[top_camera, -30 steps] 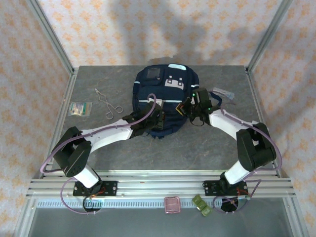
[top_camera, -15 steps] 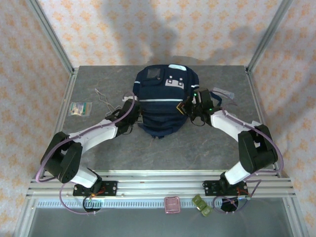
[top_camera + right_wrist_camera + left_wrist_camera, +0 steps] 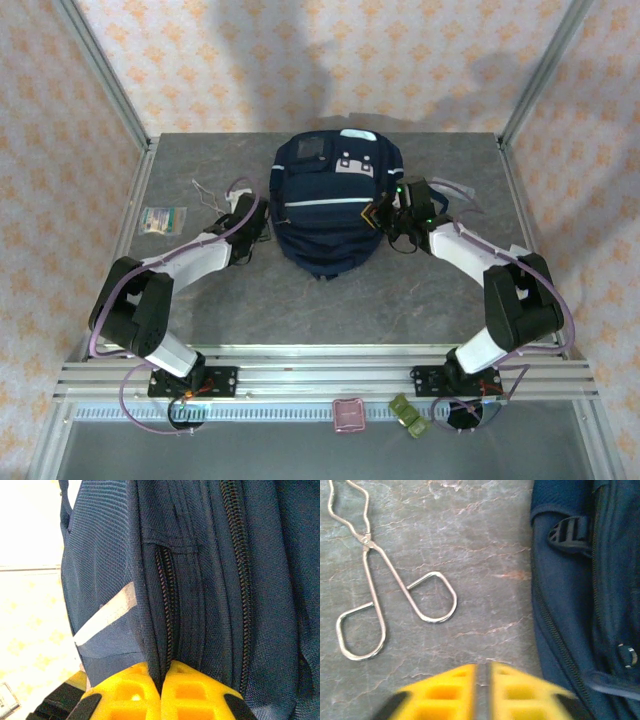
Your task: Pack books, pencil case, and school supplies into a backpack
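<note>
The navy backpack (image 3: 325, 205) with grey stripes lies flat mid-table, its side and zippers showing close up in the right wrist view (image 3: 200, 570). My right gripper (image 3: 383, 215) is at the pack's right side, shut on a fold of backpack fabric beside a zipper (image 3: 161, 672). My left gripper (image 3: 258, 226) sits just off the pack's left edge, shut and empty (image 3: 482, 667) over bare table. A clear packet of supplies (image 3: 455, 188) lies right of the pack. A pink case (image 3: 348, 413) rests on the near ledge below the rails. The books are out of view.
A pair of metal tongs (image 3: 212, 205) lies left of the pack, just ahead of my left fingers (image 3: 395, 595). A greenish-white flat packet (image 3: 162, 220) sits near the table's left edge. A small green object (image 3: 408, 415) lies beside the pink case.
My left gripper has pulled off the backpack's near left part and swung left and farther back, toward the metal tongs. The right gripper has kept its hold in place.
</note>
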Controlling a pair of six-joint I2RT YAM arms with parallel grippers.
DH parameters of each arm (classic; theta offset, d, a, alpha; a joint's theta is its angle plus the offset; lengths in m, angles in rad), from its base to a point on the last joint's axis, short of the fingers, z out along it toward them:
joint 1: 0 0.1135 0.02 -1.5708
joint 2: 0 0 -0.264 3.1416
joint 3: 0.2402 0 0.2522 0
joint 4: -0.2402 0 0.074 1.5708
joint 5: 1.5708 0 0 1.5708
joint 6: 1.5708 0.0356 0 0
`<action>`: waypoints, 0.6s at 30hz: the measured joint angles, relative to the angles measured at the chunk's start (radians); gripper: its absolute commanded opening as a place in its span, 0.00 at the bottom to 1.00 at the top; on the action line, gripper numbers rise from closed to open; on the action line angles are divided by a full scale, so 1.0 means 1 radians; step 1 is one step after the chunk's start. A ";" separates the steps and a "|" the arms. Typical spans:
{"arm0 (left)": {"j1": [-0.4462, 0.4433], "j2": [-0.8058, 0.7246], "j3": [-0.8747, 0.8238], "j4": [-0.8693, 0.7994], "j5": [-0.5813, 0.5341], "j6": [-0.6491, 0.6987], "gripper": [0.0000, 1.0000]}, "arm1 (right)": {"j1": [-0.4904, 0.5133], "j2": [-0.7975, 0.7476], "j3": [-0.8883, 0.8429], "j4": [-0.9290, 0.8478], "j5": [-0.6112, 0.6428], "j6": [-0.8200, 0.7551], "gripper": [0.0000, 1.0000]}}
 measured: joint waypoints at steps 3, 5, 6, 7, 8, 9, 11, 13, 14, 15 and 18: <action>-0.018 -0.028 0.000 -0.006 0.024 -0.001 0.44 | -0.008 0.005 0.032 -0.034 -0.008 -0.029 0.01; -0.037 -0.065 0.000 -0.007 0.040 0.001 0.49 | -0.016 0.022 0.080 -0.072 -0.012 -0.058 0.16; -0.047 -0.085 0.000 -0.006 0.046 0.000 0.50 | -0.020 0.031 0.101 -0.085 -0.012 -0.073 0.23; -0.060 -0.113 0.000 -0.005 0.053 0.001 0.51 | -0.023 0.037 0.117 -0.091 -0.011 -0.093 0.30; -0.071 -0.140 -0.003 0.003 0.064 0.003 0.53 | -0.026 0.039 0.128 -0.099 -0.011 -0.118 0.35; -0.079 -0.164 -0.007 0.014 0.073 0.006 0.55 | -0.026 0.038 0.133 -0.103 -0.010 -0.134 0.38; -0.101 -0.225 -0.029 0.054 0.098 0.012 0.59 | -0.029 0.027 0.139 -0.122 -0.002 -0.180 0.44; -0.115 -0.274 -0.058 0.096 0.123 0.014 0.59 | -0.029 0.002 0.138 -0.166 0.021 -0.220 0.53; -0.119 -0.293 -0.072 0.117 0.137 0.013 0.59 | -0.029 -0.021 0.138 -0.192 0.041 -0.241 0.57; -0.122 -0.305 -0.084 0.134 0.151 0.011 0.59 | -0.029 -0.047 0.136 -0.216 0.063 -0.259 0.62; -0.127 -0.309 -0.103 0.166 0.197 -0.008 0.60 | -0.055 -0.159 0.117 -0.270 0.142 -0.304 0.83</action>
